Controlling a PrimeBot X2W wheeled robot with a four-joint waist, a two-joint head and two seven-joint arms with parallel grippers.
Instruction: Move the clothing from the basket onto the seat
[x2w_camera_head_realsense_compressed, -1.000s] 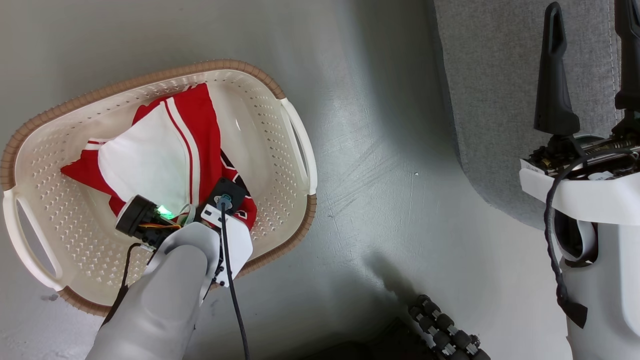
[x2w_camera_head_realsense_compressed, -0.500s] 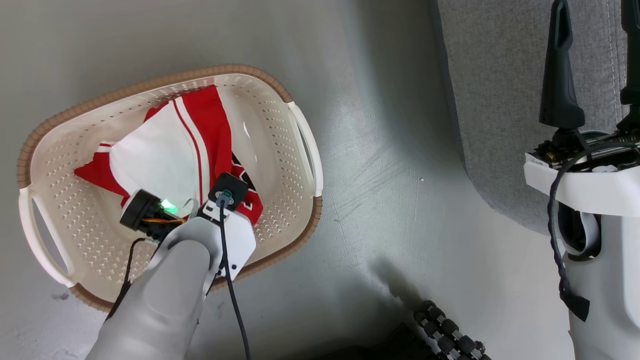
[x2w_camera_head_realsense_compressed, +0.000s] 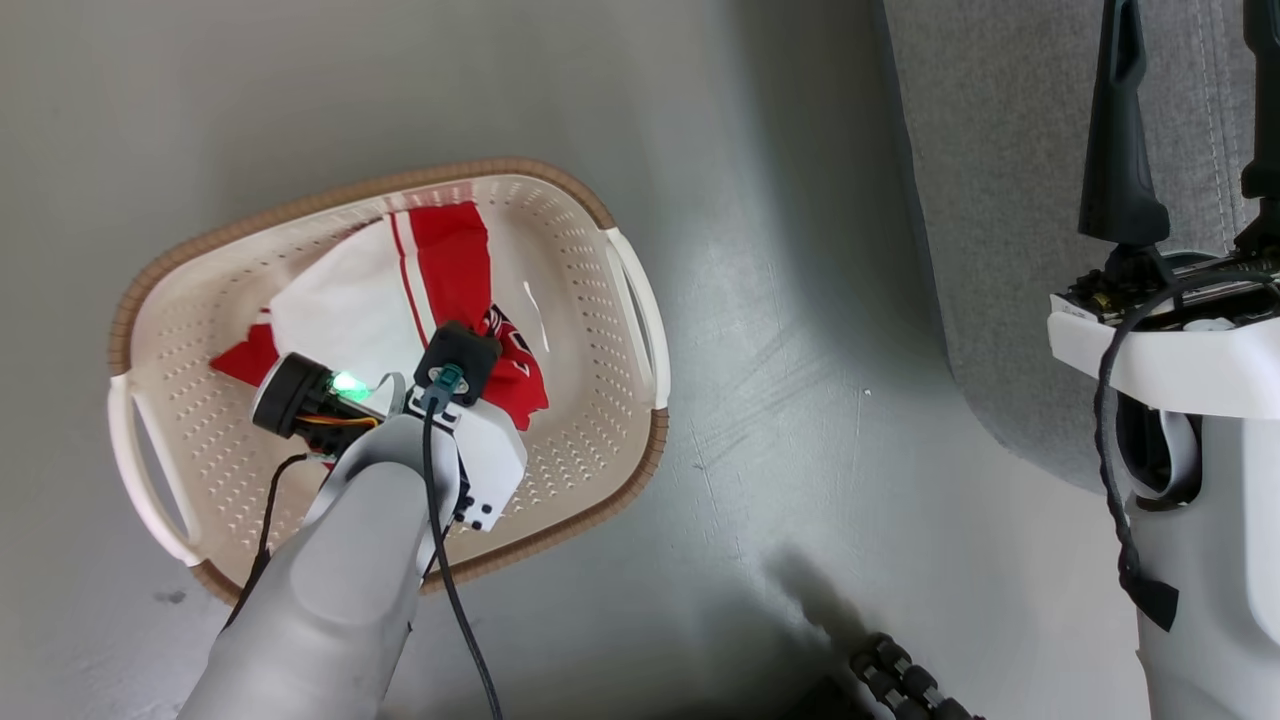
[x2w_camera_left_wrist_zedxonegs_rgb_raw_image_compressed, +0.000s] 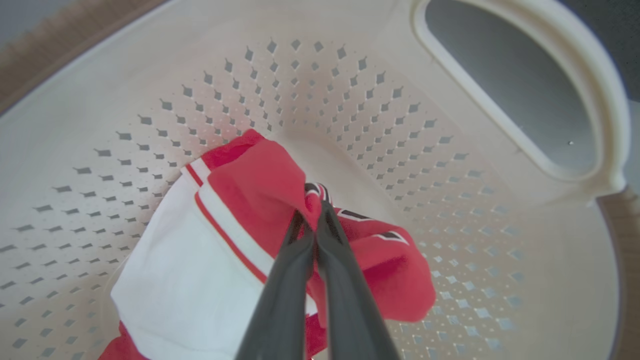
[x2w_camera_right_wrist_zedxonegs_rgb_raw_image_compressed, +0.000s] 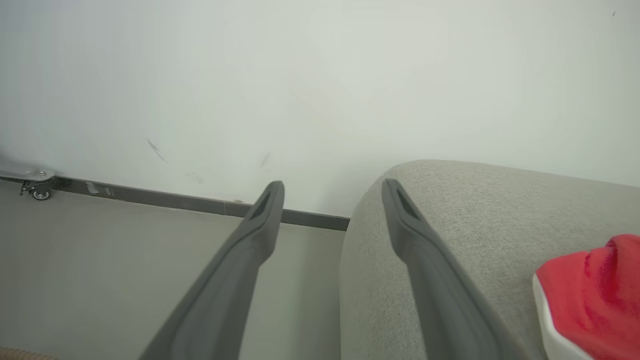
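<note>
- My left fingers (x2w_camera_left_wrist_zedxonegs_rgb_raw_image_compressed: 287, 285) are clenched on a red fold of the clothing (x2w_camera_left_wrist_zedxonegs_rgb_raw_image_compressed: 170, 280), which lies in the basket (x2w_camera_left_wrist_zedxonegs_rgb_raw_image_compressed: 350, 75).
- My right fingers (x2w_camera_right_wrist_zedxonegs_rgb_raw_image_compressed: 252, 245) stand spread, holding nothing, at the rounded edge of the seat (x2w_camera_right_wrist_zedxonegs_rgb_raw_image_compressed: 475, 210).
- A red-and-white garment (x2w_camera_right_wrist_zedxonegs_rgb_raw_image_compressed: 595, 290) lies on that seat.

The grey floor (x2w_camera_head_realsense_compressed: 780, 300) holds the white basket (x2w_camera_head_realsense_compressed: 500, 166). The grey sofa (x2w_camera_head_realsense_compressed: 1000, 200) stands on it too, off to the right.

You're probably in a living room: grey fabric sofa (x2w_camera_head_realsense_compressed: 1000, 200), laundry basket (x2w_camera_head_realsense_compressed: 590, 420) beside it on the floor (x2w_camera_head_realsense_compressed: 780, 400), bare wall (x2w_camera_right_wrist_zedxonegs_rgb_raw_image_compressed: 320, 75) behind.
</note>
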